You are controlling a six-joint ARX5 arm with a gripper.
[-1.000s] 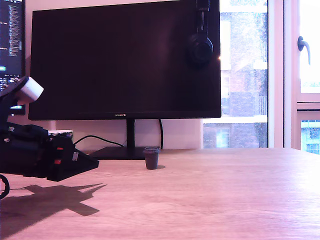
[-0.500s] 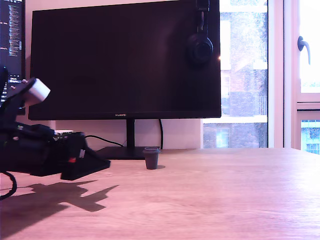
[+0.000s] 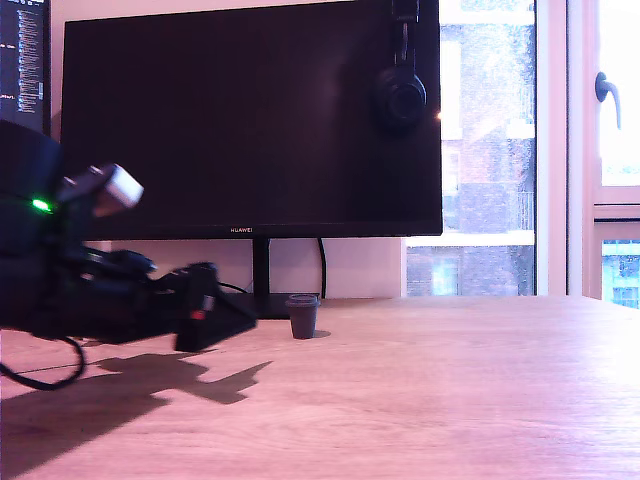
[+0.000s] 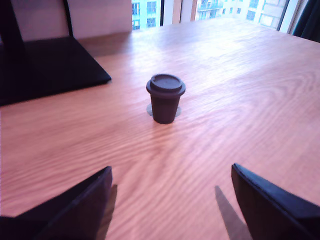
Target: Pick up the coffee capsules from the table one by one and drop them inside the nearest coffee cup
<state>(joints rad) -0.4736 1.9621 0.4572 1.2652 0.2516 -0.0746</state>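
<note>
One dark grey coffee cup (image 3: 303, 315) stands upright, wide rim up, on the light wood table (image 3: 450, 400) just in front of the monitor's foot. My gripper (image 3: 240, 318) hovers low over the table on the exterior view's left of it, a short gap away, pointing at it. In the wrist view the cup (image 4: 165, 98) stands ahead on the table (image 4: 250, 75), centred beyond my gripper (image 4: 170, 200). The black fingers (image 4: 75, 210) are spread wide apart, open, with nothing between them. The coffee cup is in plain view.
A large dark monitor (image 3: 250, 120) stands behind the cup, its flat black base (image 4: 45, 70) close beside it. Headphones (image 3: 400, 95) hang on the screen's upper corner. A second screen (image 3: 20, 60) shows at the exterior view's left edge. Windows (image 3: 490, 150) lie behind.
The arm has travelled toward the exterior view's right, closing some of the gap to the cup. The cup has stayed where it was.
</note>
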